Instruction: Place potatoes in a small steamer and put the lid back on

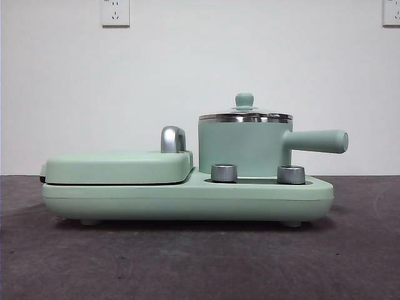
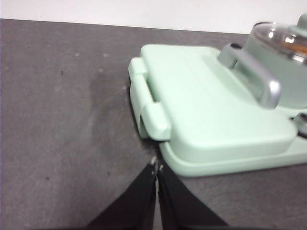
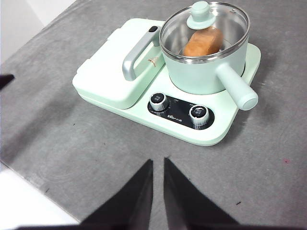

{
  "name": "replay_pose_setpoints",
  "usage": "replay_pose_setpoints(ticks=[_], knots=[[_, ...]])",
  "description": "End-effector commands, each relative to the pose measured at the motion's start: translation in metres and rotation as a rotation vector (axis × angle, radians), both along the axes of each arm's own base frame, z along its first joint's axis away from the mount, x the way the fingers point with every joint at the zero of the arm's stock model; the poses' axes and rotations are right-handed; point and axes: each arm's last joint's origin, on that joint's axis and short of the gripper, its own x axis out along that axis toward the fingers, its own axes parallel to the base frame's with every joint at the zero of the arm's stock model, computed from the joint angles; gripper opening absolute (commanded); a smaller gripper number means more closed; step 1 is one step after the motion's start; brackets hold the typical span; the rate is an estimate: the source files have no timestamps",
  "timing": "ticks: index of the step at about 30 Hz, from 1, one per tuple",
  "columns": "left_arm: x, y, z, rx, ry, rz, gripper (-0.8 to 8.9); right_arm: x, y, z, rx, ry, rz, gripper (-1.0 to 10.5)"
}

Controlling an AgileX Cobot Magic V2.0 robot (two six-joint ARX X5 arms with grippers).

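Observation:
The small steamer [image 1: 244, 150] [image 3: 204, 72] stands on the right half of a mint-green cooker base, its handle [image 1: 315, 141] pointing right. The glass lid [image 3: 205, 29] [image 1: 245, 115] sits on its rim, green knob up. Through the glass an orange-brown bread roll [image 3: 203, 41] lies inside the pot. My right gripper [image 3: 158, 162] hangs shut and empty above the table, on the side of the cooker's control knobs. My left gripper [image 2: 157, 166] is shut and empty, low over the table beside the end of the cooker that carries the flat cover. Neither arm shows in the front view.
The cooker base [image 1: 187, 197] carries a flat wide griddle cover [image 1: 119, 165] [image 2: 211, 105] with a steel handle [image 1: 172, 139] on its left half. Two steel control knobs [image 1: 224, 172] [image 1: 290, 174] face the front. Dark grey table all around, white wall behind.

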Motion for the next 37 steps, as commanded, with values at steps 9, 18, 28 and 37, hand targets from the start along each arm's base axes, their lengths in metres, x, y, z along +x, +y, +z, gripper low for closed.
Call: replay_pose_setpoints(ticks=[9, 18, 28, 37], knots=[[0.006, 0.009, -0.048, 0.067, -0.077, 0.228, 0.06, 0.000, 0.001, 0.002, 0.000, -0.016, 0.009, 0.3], [0.007, 0.015, -0.055, 0.092, -0.100, 0.288, 0.06, 0.000, 0.001, 0.003, 0.000, -0.017, 0.009, 0.3], [0.007, 0.015, -0.055, 0.092, -0.100, 0.288, 0.06, 0.000, 0.001, 0.002, 0.000, -0.016, 0.009, 0.3], [0.007, 0.015, -0.055, 0.092, -0.100, 0.288, 0.06, 0.001, 0.001, 0.002, 0.001, -0.019, 0.008, 0.3]])
